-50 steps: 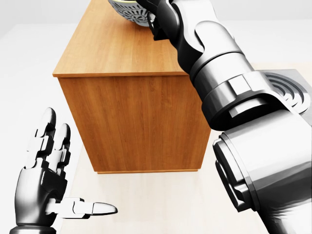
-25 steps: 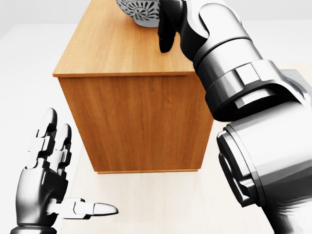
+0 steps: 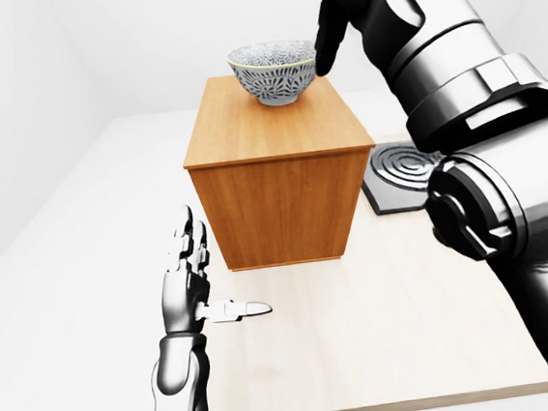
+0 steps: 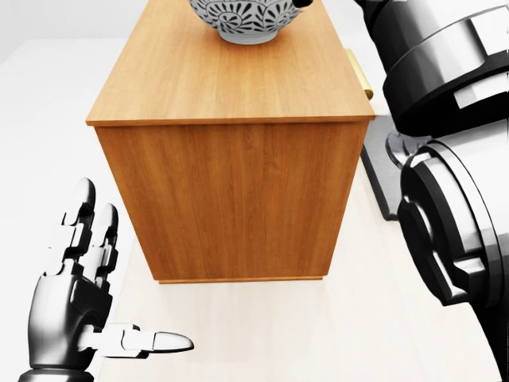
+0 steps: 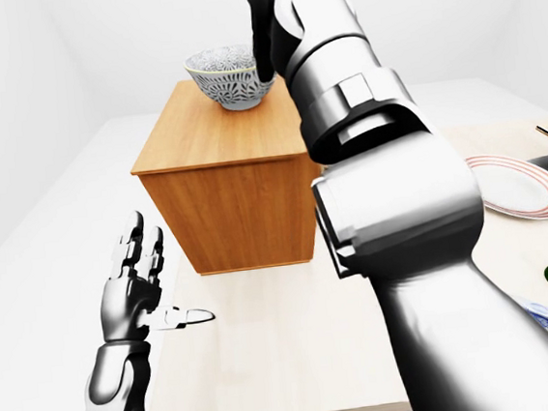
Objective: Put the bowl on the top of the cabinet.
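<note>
Left hand (image 3: 188,277) at the left-eye view's lower left, raised over the pale table (image 3: 383,331) with fingers held upright and close together and thumb out, holding nothing. Patterned blue-and-white bowl (image 3: 274,69) upright on top of the wooden cabinet (image 3: 278,171), toward its far end; right hand (image 3: 334,20) just beside the bowl's right rim, dark fingers pointing down and loosened, gripping nothing. Farther right, a dark square mat with spiral rings (image 3: 402,176) beside the cabinet, partly hidden by the right arm; striped plate (image 5: 515,187) in the right-eye view.

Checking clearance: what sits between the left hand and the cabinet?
Nothing; only bare table separates the left hand from the cabinet, in the left-eye view.
</note>
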Motion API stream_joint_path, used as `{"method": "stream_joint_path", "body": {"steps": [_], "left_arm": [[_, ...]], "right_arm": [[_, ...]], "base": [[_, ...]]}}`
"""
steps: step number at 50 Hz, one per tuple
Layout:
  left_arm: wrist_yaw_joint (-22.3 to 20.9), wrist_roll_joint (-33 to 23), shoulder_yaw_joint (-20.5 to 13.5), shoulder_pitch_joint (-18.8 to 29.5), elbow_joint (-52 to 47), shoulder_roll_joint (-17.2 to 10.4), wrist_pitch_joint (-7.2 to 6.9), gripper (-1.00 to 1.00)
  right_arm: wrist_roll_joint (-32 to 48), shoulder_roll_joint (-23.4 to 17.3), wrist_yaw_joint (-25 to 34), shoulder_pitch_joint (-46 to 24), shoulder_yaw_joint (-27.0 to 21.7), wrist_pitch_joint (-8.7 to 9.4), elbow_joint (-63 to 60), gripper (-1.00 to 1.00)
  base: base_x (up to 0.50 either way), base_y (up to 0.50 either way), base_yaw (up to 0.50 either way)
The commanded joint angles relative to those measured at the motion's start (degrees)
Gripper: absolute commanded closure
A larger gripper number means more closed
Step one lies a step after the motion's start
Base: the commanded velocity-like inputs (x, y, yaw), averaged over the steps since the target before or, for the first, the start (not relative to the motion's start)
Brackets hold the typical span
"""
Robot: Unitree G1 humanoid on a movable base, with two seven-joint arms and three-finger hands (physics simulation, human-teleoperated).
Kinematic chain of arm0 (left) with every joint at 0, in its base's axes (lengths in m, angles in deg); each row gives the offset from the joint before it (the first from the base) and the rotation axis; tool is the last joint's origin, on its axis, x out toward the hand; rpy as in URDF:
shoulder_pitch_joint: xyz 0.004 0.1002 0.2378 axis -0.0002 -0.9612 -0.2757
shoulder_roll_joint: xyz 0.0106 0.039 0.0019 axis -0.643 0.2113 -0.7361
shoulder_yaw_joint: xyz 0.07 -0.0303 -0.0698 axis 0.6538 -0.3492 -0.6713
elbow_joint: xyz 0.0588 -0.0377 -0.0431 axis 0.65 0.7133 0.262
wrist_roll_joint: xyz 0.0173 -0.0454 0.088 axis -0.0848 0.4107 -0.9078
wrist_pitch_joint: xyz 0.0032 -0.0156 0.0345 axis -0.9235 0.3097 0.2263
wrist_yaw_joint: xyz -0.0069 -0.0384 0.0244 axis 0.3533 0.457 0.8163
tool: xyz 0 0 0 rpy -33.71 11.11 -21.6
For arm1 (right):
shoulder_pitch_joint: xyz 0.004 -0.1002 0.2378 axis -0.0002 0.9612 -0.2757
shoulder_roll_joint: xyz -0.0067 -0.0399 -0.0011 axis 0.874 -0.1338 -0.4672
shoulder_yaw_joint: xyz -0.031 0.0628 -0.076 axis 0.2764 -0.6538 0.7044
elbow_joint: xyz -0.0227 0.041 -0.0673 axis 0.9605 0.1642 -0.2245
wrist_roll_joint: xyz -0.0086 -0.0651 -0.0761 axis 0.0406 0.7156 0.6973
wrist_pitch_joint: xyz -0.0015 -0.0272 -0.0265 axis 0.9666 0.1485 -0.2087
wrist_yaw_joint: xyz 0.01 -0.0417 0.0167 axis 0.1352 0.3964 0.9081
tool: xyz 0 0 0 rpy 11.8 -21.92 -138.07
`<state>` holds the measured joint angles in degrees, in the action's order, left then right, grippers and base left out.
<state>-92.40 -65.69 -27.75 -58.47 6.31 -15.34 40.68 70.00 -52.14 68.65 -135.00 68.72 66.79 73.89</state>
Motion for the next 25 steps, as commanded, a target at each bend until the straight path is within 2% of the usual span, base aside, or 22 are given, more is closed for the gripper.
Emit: {"method": "stream_joint_path", "body": {"steps": [1,4,9,10,12,20,21,25], "left_arm": [[-0.04,-0.18,-0.04,0.21,1.04,0.02,0.0,-1.0],[0.04,-0.27,0.0,0.27,1.01,0.03,0.0,-1.0],[0.06,-0.27,0.01,0.27,1.0,0.01,0.0,-1.0],[0.13,-0.48,0.06,0.28,1.13,0.04,0.0,-1.0],[0.16,-0.62,0.12,0.31,1.35,0.06,0.0,-1.0],[0.23,-0.8,0.26,0.37,1.92,0.09,0.0,-1.0],[0.39,-1.19,0.48,0.26,1.82,0.18,0.0,-1.0],[0.52,-1.41,0.63,0.29,2.26,0.19,0.0,-1.0]], "right_arm": [[0.89,-4.68,2.85,-6.93,-1.06,0.76,0.42,-1.0],[1.18,-6.14,3.69,-8.93,-1.47,0.9,0.53,-1.0],[1.38,-6.13,3.66,-8.95,-1.67,0.89,0.55,-1.0],[1.99,-9.04,5.42,-12.54,-1.71,1.0,0.7,-1.0],[2.3,-9.95,5.49,-13.6,-2.14,1.37,0.84,-1.0],[3.53,-11.32,5.63,-14.08,-2.67,1.08,0.96,-1.0],[4.02,-13.14,5.5,-14.08,-2.72,0.88,1.02,-1.0],[4.95,-14.3,4.59,-14.08,-3.12,0.96,1.15,-1.0]], "base": [[0.0,0.0,0.0],[0.0,0.0,0.0],[0.0,0.0,0.0],[0.0,0.0,0.0],[0.0,0.0,0.0],[0.0,0.0,0.0],[0.0,0.0,0.0],[0.0,0.0,0.0]]}}
